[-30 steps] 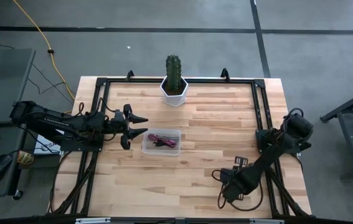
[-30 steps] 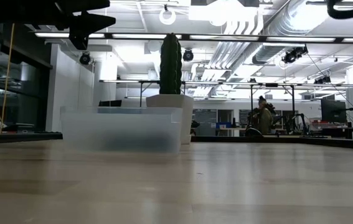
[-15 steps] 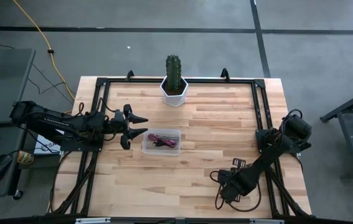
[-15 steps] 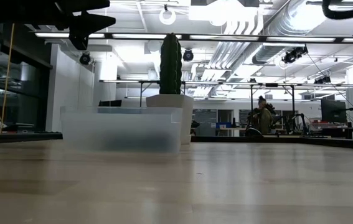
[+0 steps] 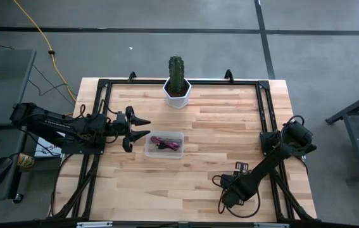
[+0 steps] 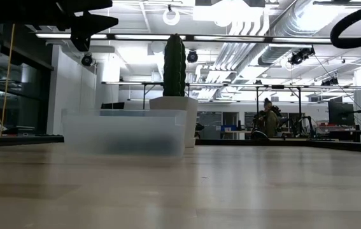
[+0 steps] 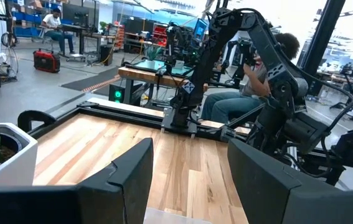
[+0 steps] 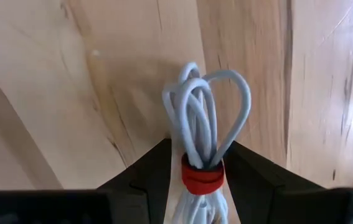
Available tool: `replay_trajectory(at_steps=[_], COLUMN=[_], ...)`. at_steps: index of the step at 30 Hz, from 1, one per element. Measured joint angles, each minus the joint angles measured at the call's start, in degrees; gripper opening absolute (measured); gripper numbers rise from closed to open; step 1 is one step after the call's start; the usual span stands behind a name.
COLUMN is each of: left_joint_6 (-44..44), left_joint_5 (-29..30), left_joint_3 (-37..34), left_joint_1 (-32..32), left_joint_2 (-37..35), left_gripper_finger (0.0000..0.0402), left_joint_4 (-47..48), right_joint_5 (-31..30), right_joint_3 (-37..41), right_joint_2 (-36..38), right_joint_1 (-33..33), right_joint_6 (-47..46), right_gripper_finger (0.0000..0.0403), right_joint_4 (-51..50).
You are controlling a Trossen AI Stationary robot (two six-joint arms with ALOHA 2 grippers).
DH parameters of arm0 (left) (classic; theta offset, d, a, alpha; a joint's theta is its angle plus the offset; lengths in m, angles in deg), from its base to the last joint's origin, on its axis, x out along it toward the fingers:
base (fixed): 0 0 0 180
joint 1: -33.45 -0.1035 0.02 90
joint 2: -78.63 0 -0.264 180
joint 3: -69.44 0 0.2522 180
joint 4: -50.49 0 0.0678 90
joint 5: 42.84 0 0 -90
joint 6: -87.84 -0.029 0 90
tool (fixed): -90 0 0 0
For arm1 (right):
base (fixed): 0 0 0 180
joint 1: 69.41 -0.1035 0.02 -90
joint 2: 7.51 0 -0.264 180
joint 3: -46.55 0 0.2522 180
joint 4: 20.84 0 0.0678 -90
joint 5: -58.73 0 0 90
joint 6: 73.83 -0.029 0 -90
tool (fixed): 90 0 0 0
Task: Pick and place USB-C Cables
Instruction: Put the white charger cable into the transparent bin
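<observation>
My right gripper (image 8: 196,186) has its 2 dark fingers part open around a whitish cable bundle (image 8: 202,118), one on either side of the red band (image 8: 202,177) that ties the coil, low over the near right part of the table (image 5: 211,126). The risk I see is slip: the cable looks smooth and springy, its loops fan out past the fingertips, and if the grip sits only on the band the bundle could twist or slide out on the way to the clear tray (image 5: 164,144) — or a stray loop could catch the tray's rim on release. A dark red cable (image 5: 164,143) already lies inside that shallow translucent plastic tray, near the table's middle. My left gripper (image 5: 142,126) waits just beside the tray's left edge, fingers part open and empty. The table is pale wooden planking with visible grain; behind the tray stands 1 ribbed green cactus (image 5: 176,71) in a white faceted pot (image 5: 177,92).
</observation>
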Motion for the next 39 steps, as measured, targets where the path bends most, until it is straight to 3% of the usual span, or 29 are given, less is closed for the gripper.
replay_trajectory(at_steps=[12,26,39], left_joint_6=[0.02,0.88,0.9], left_joint_5=[-0.01,-0.01,-0.01], left_joint_3=[0.0,0.0,0.0], left_joint_1=[0.01,0.01,-0.01], left_joint_2=[0.0,0.0,0.0], left_gripper_finger=[0.0188,0.0188,0.0188], left_joint_4=[0.0,0.0,0.0], right_joint_5=[-0.21,-0.01,0.54], right_joint_3=[0.07,0.13,0.17], right_joint_2=[-0.09,-0.2,-0.22], right_joint_1=[-0.01,-0.03,-0.01], right_joint_6=[0.18,0.38,0.4], right_gripper_finger=[0.013,0.0035,0.0027], right_joint_4=[0.22,0.88,0.81])
